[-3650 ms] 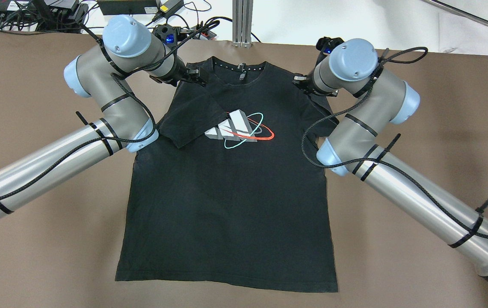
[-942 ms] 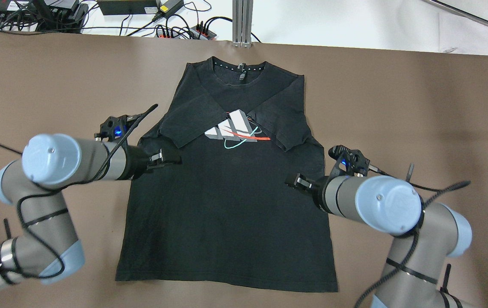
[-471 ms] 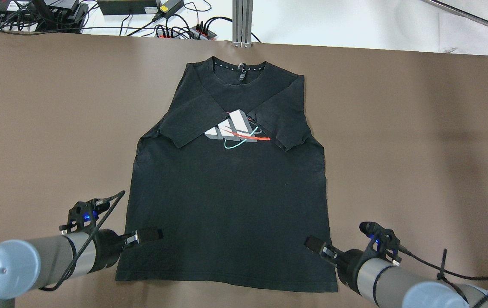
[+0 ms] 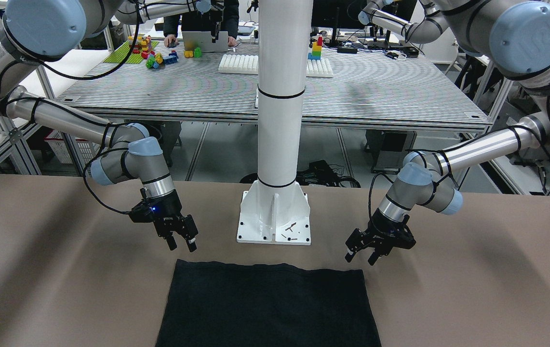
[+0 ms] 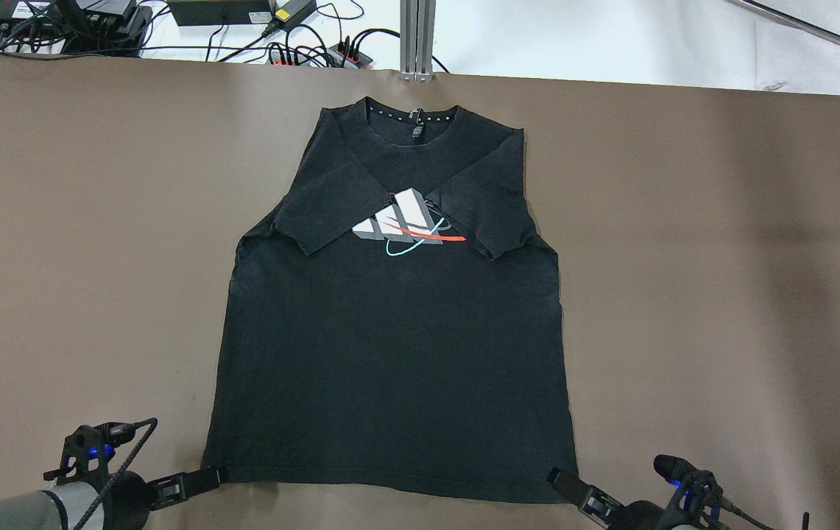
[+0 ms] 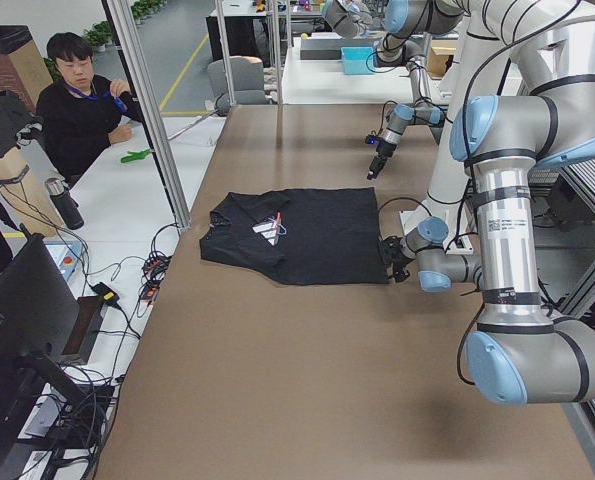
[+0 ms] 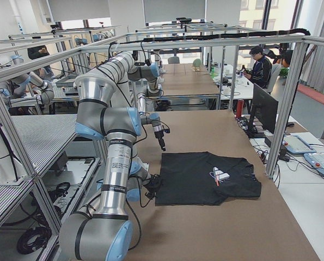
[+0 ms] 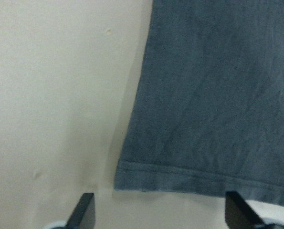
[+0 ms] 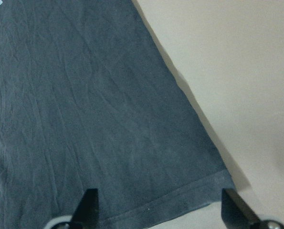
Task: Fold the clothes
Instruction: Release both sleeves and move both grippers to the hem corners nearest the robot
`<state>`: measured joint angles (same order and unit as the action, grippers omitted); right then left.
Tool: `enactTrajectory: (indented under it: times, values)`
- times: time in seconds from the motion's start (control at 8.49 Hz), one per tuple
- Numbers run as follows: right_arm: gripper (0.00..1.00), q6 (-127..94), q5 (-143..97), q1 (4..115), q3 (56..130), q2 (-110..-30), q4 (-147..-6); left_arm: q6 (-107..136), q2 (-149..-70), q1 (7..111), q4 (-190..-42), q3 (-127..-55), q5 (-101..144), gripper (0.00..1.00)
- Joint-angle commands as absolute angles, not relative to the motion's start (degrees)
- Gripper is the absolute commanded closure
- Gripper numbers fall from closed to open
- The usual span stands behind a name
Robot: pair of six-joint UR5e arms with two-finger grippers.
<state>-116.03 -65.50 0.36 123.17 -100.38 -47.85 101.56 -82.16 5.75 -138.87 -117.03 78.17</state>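
Observation:
The black T-shirt point(image 5: 390, 353) lies flat on the brown table, collar at the far edge, both sleeves folded in over the chest logo point(image 5: 408, 224). Its hem shows in the front-facing view point(image 4: 265, 299). My left gripper point(image 5: 199, 480) is open and empty just outside the hem's left corner point(image 8: 132, 179); its fingertips point(image 8: 84, 212) straddle that corner. My right gripper point(image 5: 565, 483) is open and empty at the hem's right corner point(image 9: 218, 183). In the front-facing view both the left gripper point(image 4: 359, 258) and the right gripper point(image 4: 181, 246) hover slightly above the table, on the robot's side of the hem.
The white pillar's base plate point(image 4: 275, 217) stands between the grippers, just behind the hem. Cables and power strips point(image 5: 316, 51) and an aluminium post point(image 5: 417, 37) lie past the far table edge. An operator point(image 6: 77, 110) sits off the far side.
The right sleeve has been folded in since the earliest frame. Both grippers have drawn back along the shirt's sides from chest height to the hem corners, the left still open, the right now opened.

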Motion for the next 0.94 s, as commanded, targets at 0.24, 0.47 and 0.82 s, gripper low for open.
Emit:
enactTrajectory:
  times: [0.24,0.47,0.82]
  values:
    - [0.06,-115.93,-65.04,-0.09,123.05,-100.63,-47.72,101.51,-85.86,4.22,-139.92,-111.45,77.34,0.09]
    - [0.06,-115.84,-65.04,-0.09,122.96,-100.55,-47.72,101.51,-85.96,4.57,-139.92,-111.45,77.34,0.22]
    - [0.06,-115.84,-64.95,-0.09,122.96,-100.55,-47.72,101.34,-85.08,6.23,-140.01,-111.97,77.52,0.36]
